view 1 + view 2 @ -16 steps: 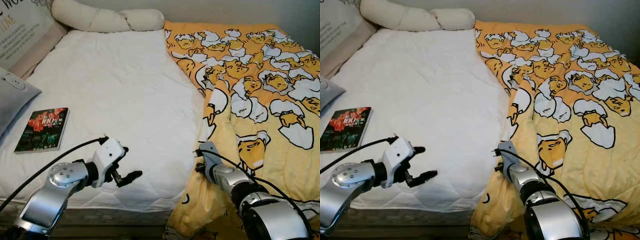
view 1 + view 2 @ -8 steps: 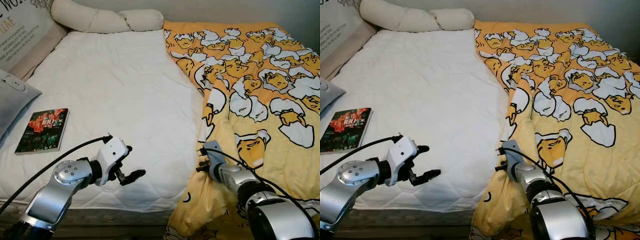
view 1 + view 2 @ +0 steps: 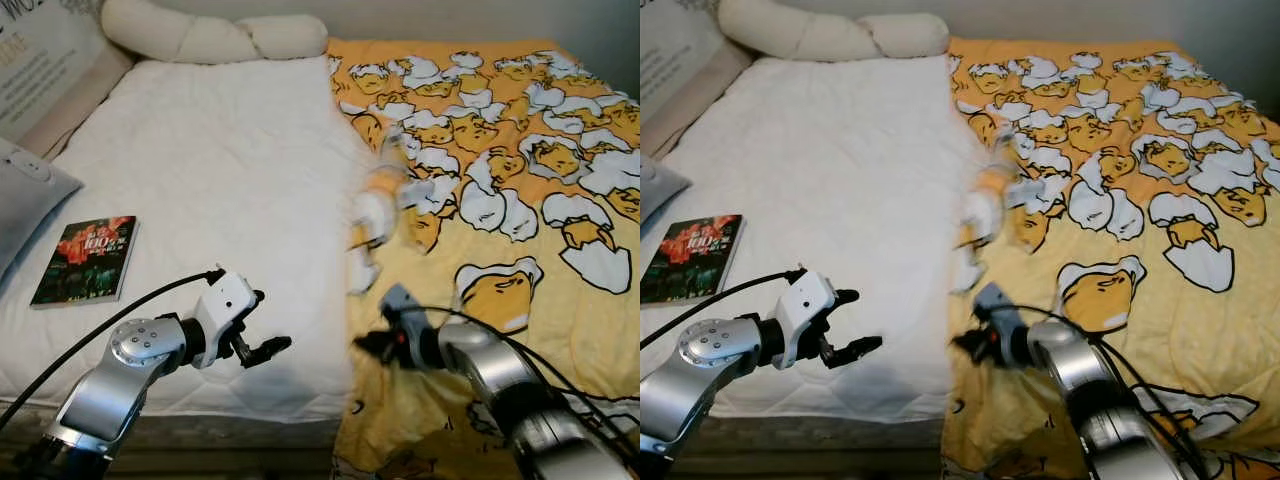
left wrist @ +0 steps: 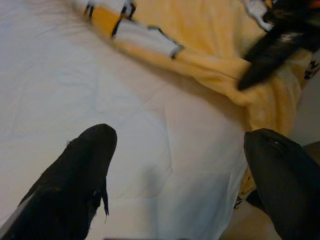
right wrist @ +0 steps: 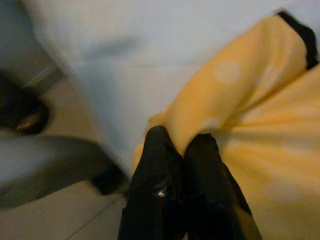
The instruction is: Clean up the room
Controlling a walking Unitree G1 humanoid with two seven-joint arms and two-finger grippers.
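Observation:
A yellow blanket (image 3: 520,200) printed with egg cartoons covers the right half of the bed, and its left edge is blurred mid-bed. My right gripper (image 3: 368,343) is shut on the blanket's edge near the front of the bed. The right wrist view shows the fingers (image 5: 165,165) pinching a yellow fold (image 5: 235,100). To the left, my left gripper (image 3: 270,322) hovers open over the white mattress (image 3: 230,170) near its front edge. Its fingers (image 4: 75,185) are wide apart with nothing between them.
A book (image 3: 85,260) with a dark red cover lies on the mattress at the left. A grey pillow (image 3: 25,195) sits beside it, and a cream bolster (image 3: 210,38) lies along the head of the bed. A pillow with lettering (image 3: 40,60) leans at the far left.
My right gripper has swung left along the bed's front, dragging the blanket edge with it. The blanket's left edge has shifted and is blurred. The left arm has barely moved.

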